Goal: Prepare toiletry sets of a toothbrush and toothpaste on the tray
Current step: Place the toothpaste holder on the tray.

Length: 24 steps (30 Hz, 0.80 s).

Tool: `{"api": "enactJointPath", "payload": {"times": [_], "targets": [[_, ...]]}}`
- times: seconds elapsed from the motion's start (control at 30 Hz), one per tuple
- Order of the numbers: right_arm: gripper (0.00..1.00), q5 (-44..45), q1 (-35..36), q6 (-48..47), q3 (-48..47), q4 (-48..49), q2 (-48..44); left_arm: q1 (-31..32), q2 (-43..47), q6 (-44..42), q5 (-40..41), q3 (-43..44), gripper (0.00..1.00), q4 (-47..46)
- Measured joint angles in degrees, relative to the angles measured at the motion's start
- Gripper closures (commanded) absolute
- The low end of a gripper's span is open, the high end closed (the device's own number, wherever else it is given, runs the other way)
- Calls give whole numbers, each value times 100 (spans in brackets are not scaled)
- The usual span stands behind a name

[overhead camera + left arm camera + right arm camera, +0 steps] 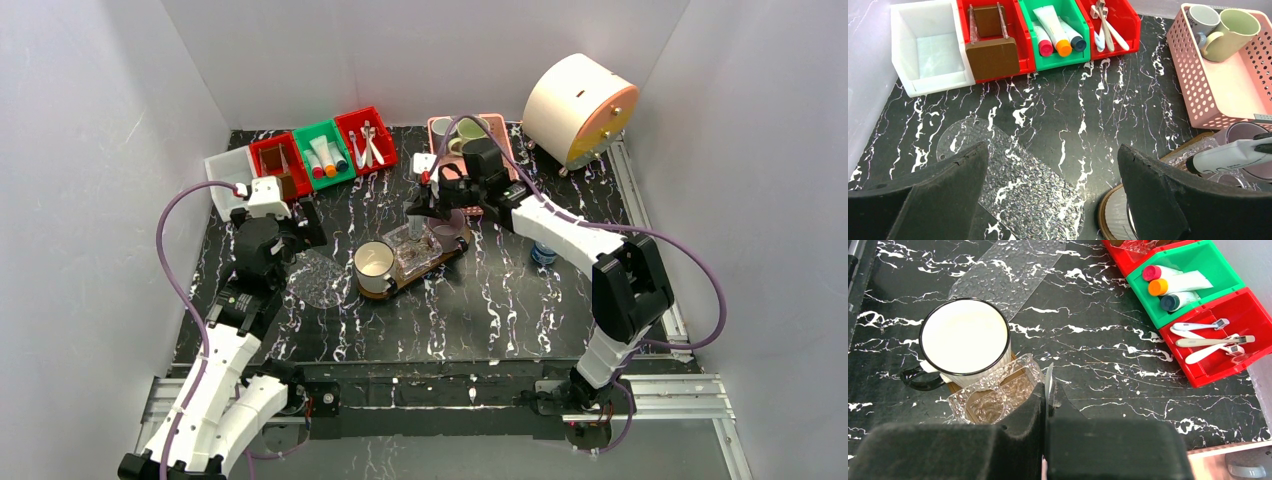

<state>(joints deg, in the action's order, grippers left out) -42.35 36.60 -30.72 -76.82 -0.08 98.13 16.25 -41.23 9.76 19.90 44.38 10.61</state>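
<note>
The dark wooden tray [400, 283] lies mid-table. On it stand a white mug [374, 264], a clear plastic box [412, 250] and a mauve mug [447, 236]. My right gripper [428, 206] hovers over the tray's far end, shut on the flat end of a white toothpaste tube [1225, 156]; only the tube's thin edge [1049, 380] shows between the fingers in the right wrist view. My left gripper [305, 225] is open and empty, high over a clear plastic sheet [1018, 180] left of the tray [1105, 215]. More tubes [1055, 30] lie in a green bin, toothbrushes [1105, 25] in a red bin.
At the back stand a white bin [228, 175], a red bin with a brown block [280, 165], the green bin [325, 152] and the red toothbrush bin [366, 140]. A pink basket [490, 125] holds mugs. A cream drum [580, 105] sits back right. A small blue object [543, 253] lies by the right arm.
</note>
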Motion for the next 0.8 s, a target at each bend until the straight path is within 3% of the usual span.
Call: {"api": "enactJointPath", "payload": {"times": [0.43, 0.6, 0.8], "targets": [[96, 66, 33, -144, 173, 131, 138, 0, -17, -17, -46, -4, 2, -15], [89, 116, 44, -168, 278, 225, 166, 0, -33, -17, -68, -4, 2, -22], [73, 160, 55, -210, 356, 313, 173, 0, -33, -17, -85, -7, 2, -26]]}}
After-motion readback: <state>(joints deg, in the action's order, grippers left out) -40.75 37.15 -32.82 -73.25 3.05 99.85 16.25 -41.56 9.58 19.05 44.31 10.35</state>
